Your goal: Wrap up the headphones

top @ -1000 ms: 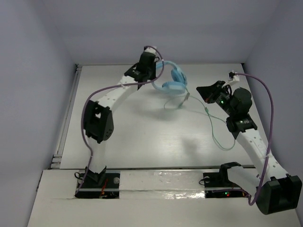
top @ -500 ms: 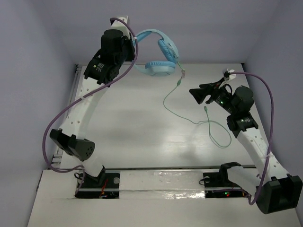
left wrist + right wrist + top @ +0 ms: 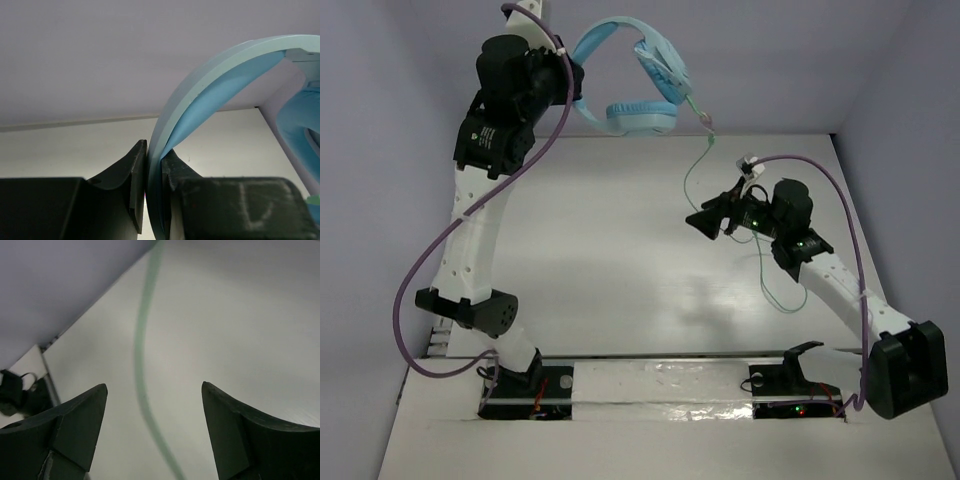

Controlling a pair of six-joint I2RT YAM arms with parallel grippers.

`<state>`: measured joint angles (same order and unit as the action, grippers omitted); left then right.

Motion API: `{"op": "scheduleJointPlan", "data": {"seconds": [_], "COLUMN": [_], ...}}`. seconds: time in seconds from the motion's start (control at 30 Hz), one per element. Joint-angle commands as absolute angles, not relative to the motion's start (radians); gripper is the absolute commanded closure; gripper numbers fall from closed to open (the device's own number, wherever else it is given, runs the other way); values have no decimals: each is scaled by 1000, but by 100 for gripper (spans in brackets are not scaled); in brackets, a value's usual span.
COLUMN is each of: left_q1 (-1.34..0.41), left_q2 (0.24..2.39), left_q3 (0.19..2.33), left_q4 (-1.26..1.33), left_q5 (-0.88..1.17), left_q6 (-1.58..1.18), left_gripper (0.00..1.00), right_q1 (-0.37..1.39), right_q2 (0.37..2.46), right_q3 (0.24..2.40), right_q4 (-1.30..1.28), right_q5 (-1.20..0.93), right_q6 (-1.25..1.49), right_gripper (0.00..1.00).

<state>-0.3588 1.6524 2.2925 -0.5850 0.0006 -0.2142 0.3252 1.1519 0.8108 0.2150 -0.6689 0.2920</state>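
The light blue headphones (image 3: 642, 116) hang in the air above the table's far edge. My left gripper (image 3: 578, 78) is shut on their curved headband (image 3: 210, 85), which is pinched edge-on between the black fingers (image 3: 135, 170). The thin pale green cable (image 3: 688, 180) drops from an ear cup (image 3: 663, 68) and trails over the table past my right gripper (image 3: 705, 220). In the right wrist view that gripper (image 3: 154, 390) stands open, and the blurred cable (image 3: 140, 365) runs between its fingertips without touching either.
Thick purple robot cables (image 3: 840, 200) loop beside the left arm (image 3: 425, 280) and over the right arm. The white table (image 3: 600, 290) is walled at the back and sides. A metal rail (image 3: 448, 300) runs along its left edge.
My left arm has lifted the headphones off the table, up and to the left. My right gripper has opened wide and moved left to the hanging cable.
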Motion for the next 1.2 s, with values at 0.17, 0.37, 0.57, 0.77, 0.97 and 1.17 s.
{"op": "scheduleJointPlan", "data": {"seconds": [0.17,0.37,0.57,0.77,0.97,1.17], "left_q1": [-322,-311,-266,-192,-181,-181], "left_q2": [1546,1531,1555,1557,1497,1463], "left_q3": [2289,2258,2299,2322,2212,2080], "left_q4": [-476,-457,-434,-420,-367,-313], "left_q5": [136,141,184,261,242,195], "left_q6": [-288,-296,-345,-393,-390,-376], "left_gripper": [100,100,100,100,100,100], "right_q1": [325,325,365,365,365,365], "right_q2": [1230,1189,1238,1250,1132,927], "right_q3": [882,831,795,739,701,703], "right_q4": [201,243,242,313,364,319], "right_q5": [-466,-590,-551,-557,-442,-284], "right_q6": [207,261,276,319,405,459], "right_gripper": [19,29,28,34,90,91]}}
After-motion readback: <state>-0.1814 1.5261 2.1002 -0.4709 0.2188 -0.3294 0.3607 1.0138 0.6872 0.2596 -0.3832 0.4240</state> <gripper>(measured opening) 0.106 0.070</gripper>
